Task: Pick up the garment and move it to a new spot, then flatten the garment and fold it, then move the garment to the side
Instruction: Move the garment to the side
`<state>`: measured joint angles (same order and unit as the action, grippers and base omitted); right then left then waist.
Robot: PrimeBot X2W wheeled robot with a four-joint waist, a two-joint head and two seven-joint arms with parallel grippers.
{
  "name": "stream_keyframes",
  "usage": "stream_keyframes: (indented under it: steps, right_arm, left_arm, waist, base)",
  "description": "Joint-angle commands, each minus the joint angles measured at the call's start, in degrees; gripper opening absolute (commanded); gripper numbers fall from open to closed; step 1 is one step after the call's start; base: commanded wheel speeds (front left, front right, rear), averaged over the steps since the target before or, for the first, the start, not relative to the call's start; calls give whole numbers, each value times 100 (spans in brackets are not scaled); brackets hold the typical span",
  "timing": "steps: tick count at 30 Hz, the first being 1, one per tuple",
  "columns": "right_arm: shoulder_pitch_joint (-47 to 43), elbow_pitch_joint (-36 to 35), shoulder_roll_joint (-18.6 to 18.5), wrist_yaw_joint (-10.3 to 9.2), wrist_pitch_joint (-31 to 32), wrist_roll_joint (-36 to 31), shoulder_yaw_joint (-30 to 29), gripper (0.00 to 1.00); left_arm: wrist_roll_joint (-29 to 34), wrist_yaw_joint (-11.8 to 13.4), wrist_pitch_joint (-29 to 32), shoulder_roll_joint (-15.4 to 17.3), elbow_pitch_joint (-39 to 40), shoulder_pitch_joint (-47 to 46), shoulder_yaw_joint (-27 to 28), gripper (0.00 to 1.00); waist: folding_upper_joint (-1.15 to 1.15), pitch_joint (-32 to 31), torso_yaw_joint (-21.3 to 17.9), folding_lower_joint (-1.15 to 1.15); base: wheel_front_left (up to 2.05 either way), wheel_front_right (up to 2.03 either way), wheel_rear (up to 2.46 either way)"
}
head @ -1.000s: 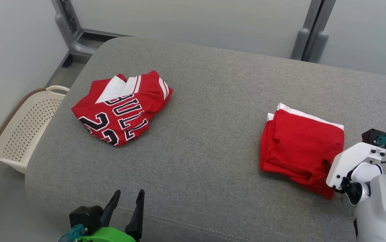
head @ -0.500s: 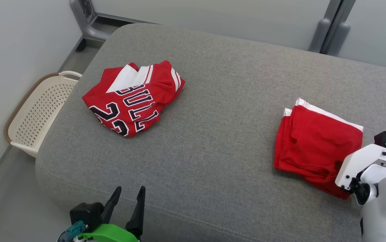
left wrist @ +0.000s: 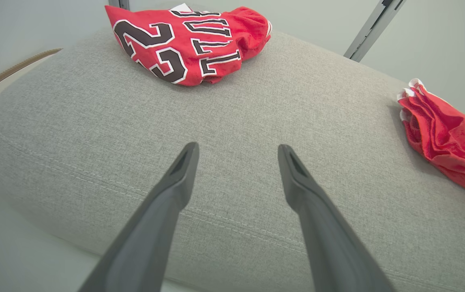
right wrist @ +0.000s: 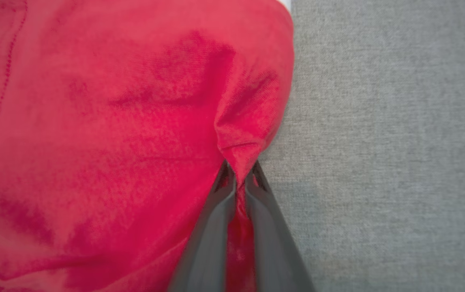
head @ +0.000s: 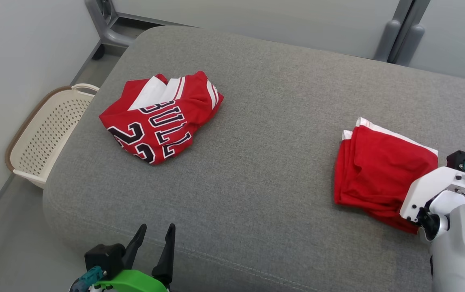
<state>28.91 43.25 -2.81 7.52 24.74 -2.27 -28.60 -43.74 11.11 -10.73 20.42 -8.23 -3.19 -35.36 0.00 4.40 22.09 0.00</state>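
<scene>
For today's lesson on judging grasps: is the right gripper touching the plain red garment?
Touching. The right wrist view shows the right gripper closed on a pinched fold of the plain red garment.

A broad grey fabric cushion (head: pixel 264 162) carries two things directly on its weave: a crumpled red jersey (head: pixel 159 121) with black-and-white numbers and, well apart to that jersey's right and slightly nearer the robot, a folded plain red garment (head: pixel 378 170) with white trim.

sofa (head: pixel 281 101): grey coarse-weave upholstery, matt, stitched seam near front edge. red garment (head: pixel 378 170): soft fine-knit cloth, matt. jersey (head: pixel 159 121): similar cloth, smooth printed lettering. basket (head: pixel 41 138): perforated cream plastic, slight sheen. left gripper (left wrist: pixel 237 150): dark matt plastic fingers.
</scene>
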Motion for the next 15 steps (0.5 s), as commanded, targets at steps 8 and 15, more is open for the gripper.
stream_keyframes:
  steps: [8,15]
  right_arm:
    - [152,-17,-296,-6,91,168,787,0]
    - [256,-107,-736,-7,102,321,1705,0]
  left_arm:
    - [-44,18,-84,-49,-35,-110,4,100]
    - [-36,-76,-137,-159,-108,-197,-61,100]
  waist:
    - [0,27,-322,0]
    - [0,151,-782,0]
  base:
    - [0,0,0]
    - [0,0,0]
